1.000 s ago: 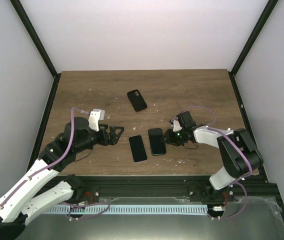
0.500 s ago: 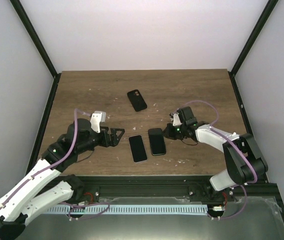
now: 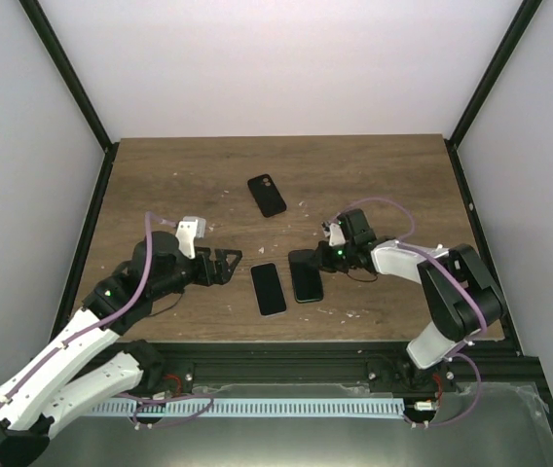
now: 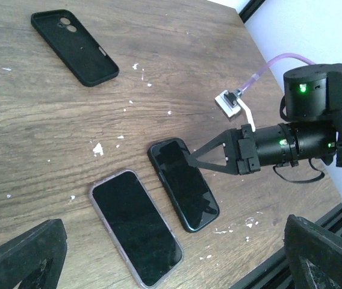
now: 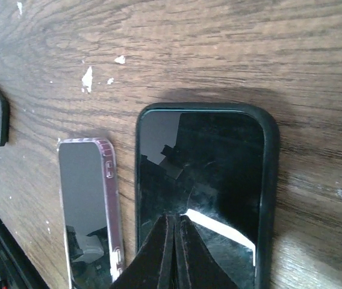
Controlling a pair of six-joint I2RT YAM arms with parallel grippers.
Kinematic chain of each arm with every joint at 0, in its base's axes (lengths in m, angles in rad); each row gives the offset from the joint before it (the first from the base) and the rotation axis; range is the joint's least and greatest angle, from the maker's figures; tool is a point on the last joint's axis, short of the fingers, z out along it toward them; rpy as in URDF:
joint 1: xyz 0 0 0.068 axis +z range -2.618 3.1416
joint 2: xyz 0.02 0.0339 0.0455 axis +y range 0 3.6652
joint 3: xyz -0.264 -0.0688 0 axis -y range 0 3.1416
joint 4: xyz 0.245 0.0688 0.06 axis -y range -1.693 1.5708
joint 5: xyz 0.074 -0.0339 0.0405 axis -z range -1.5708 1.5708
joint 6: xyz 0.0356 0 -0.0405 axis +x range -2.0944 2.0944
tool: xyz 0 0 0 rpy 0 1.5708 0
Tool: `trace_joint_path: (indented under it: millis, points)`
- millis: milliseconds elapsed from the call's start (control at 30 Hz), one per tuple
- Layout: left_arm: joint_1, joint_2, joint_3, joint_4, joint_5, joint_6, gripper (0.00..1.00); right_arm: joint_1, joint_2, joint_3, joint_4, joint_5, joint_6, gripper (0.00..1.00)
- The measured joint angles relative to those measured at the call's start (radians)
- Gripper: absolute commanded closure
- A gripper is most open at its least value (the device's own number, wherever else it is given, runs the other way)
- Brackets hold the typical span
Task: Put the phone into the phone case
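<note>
Flat and screen-up near the front middle of the table: phone, dark glossy glass, edged all round by a clear phone case with a faint pink tinge. Just beside it on the right, lying parallel: dark-rimmed handset. Pinched together to a point, on or just above that handset's screen: right gripper. Spread wide and holding nothing, just left of the phone: left gripper. Farther back: black case with camera cutouts.

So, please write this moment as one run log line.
right gripper: shut, tips over dark-rimmed phone | left gripper: open, empty | clear-rimmed phone: flat on table
</note>
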Motion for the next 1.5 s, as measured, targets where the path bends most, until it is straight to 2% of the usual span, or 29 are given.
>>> trace_joint_path:
  millis: [533, 633, 900, 1133, 1500]
  points:
    - [0.000, 0.037, 0.000, -0.001, -0.034, -0.025, 0.00, 0.002, 0.038, -0.045, 0.064, 0.005, 0.001, 0.99]
    - [0.000, 0.042, 0.000, -0.002, -0.041, -0.029, 0.00, 0.004, 0.027, -0.046, 0.055, 0.013, 0.001, 0.96]
    - [0.000, 0.060, -0.012, 0.000, -0.055, -0.056, 0.00, 0.006, -0.124, -0.054, 0.018, 0.010, 0.002, 0.92]
    - [0.000, 0.078, -0.016, 0.001, -0.052, -0.085, 0.00, 0.063, -0.214, -0.055, -0.013, 0.010, 0.011, 0.99]
    - [0.000, 0.077, -0.032, 0.015, -0.029, -0.107, 0.00, 0.185, -0.294, -0.181, -0.032, 0.040, 0.085, 0.99]
